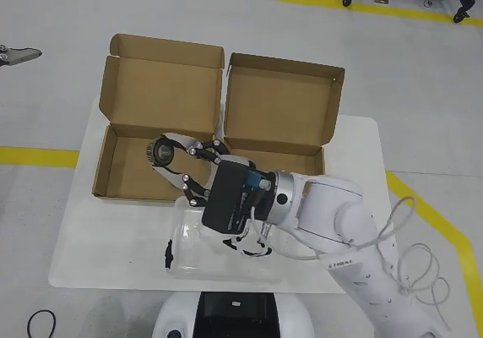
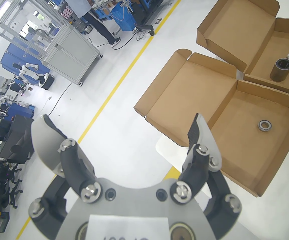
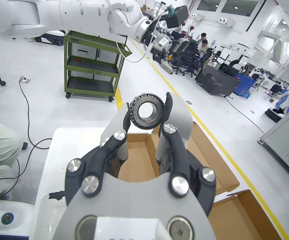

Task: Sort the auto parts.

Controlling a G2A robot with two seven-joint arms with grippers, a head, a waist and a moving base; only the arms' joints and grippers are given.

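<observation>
Steel bearing (image 3: 146,112) hangs in right end effector (image 3: 147,111) above cardboard box (image 1: 122,171).

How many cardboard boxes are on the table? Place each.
2. The left box, open, lies under the right gripper, which holds a bearing; the right box, also open, adjoins it on the table. None looks hidden.

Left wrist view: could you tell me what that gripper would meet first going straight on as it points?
The left gripper would likely meet the floor by the yellow line first; depth is unclear.
</observation>
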